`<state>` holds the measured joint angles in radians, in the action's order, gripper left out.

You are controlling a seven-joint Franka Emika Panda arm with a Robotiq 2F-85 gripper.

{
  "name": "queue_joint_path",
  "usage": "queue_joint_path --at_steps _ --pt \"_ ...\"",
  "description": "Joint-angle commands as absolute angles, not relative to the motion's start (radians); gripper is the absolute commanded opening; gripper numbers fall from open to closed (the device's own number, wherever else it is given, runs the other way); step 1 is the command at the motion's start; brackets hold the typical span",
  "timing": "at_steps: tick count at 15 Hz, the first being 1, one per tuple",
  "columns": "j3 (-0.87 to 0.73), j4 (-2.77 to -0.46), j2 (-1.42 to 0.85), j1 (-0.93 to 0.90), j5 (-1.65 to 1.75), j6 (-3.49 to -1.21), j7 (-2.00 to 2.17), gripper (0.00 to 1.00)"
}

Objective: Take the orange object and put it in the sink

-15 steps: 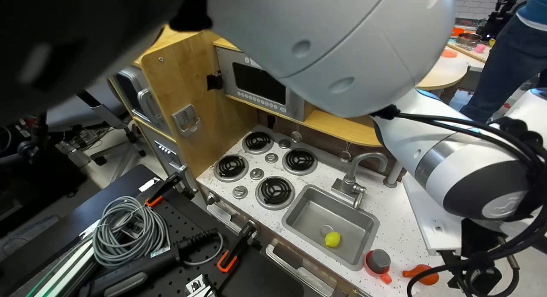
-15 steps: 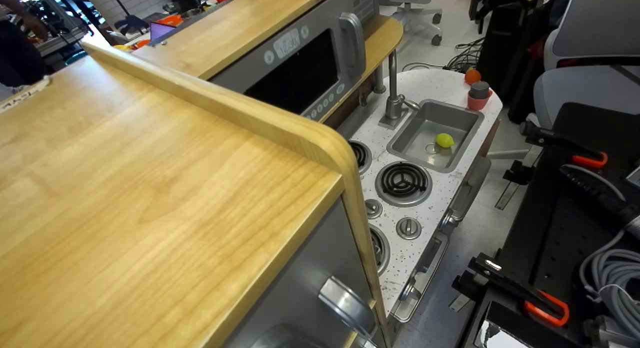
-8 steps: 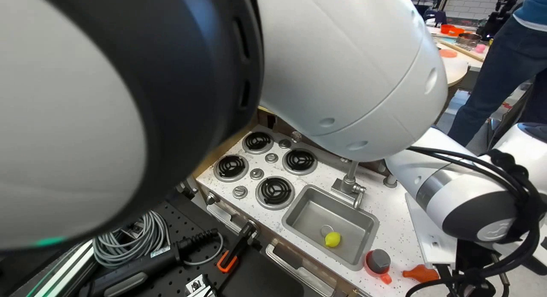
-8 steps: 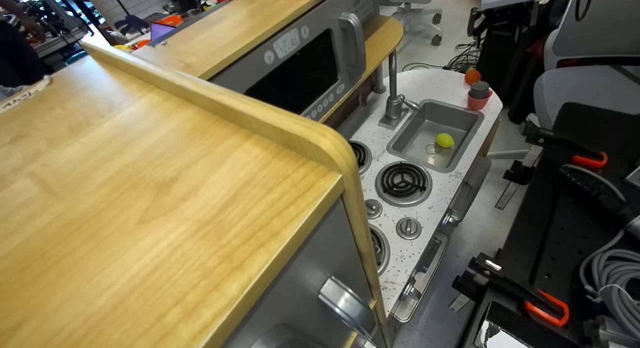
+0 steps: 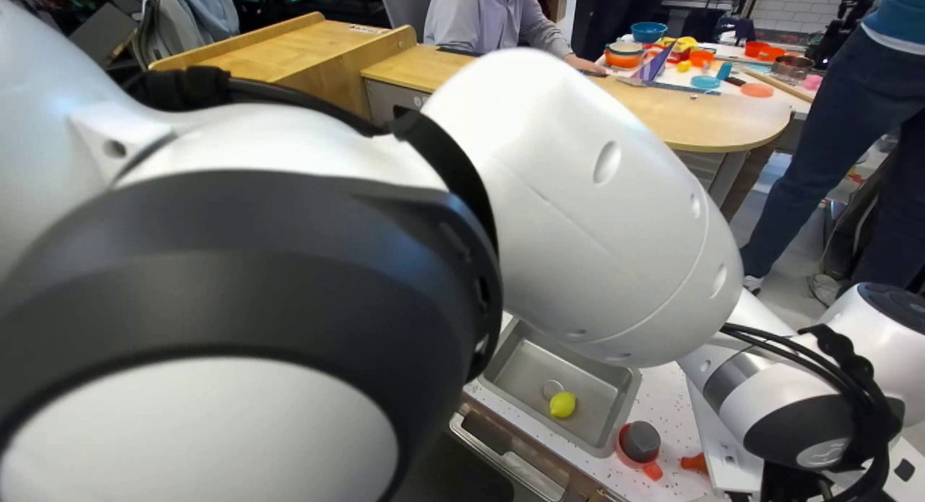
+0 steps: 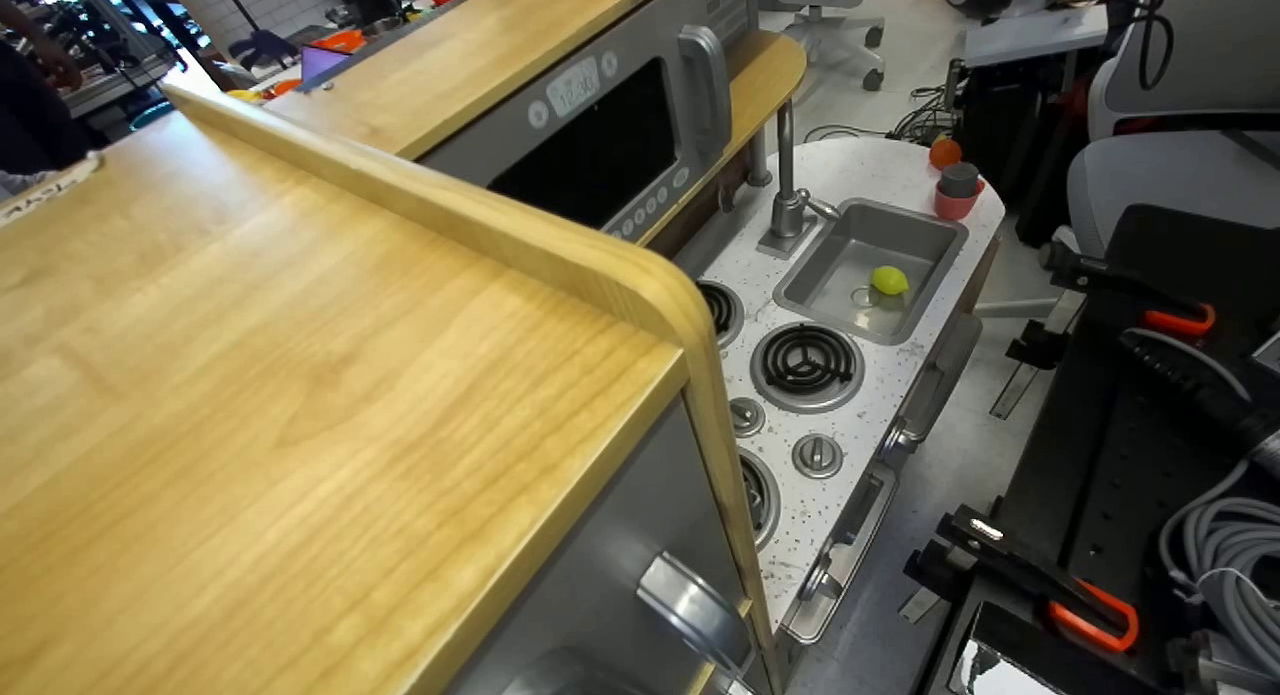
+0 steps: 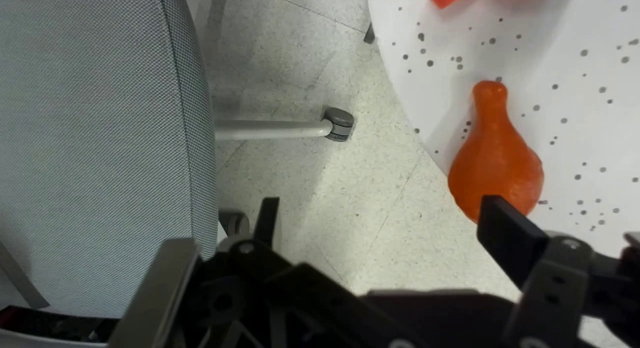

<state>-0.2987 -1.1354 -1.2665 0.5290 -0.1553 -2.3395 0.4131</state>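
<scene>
The gourd-like object (image 7: 495,167) was orange, the desk (image 7: 595,132) white with grey specks, the sink (image 6: 848,259) grey, the lemon (image 6: 889,280) yellow, the jaws mostly black.

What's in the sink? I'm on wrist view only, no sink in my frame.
Observer: A yellow lemon lies in the sink, in both exterior views.
Operator: Copy. What's cut off at my top edge?
Observer: A red cup; in an exterior view a gray object shows set in it.
Operator: Where's that sit relative to the sink?
Observer: Just outside it, between the sink and the orange object, in both exterior views.
</scene>
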Motion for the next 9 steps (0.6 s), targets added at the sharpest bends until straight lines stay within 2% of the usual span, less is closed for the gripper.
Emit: queue_joint_path --at_steps 1,9 --pt "-0.285 -0.952 -1.375 0.552 -0.155 -2.263 0.416 1.00" --pt "-0.258 -0.756 -1.479 0.553 -0.151 -2.173 0.372 1.00"
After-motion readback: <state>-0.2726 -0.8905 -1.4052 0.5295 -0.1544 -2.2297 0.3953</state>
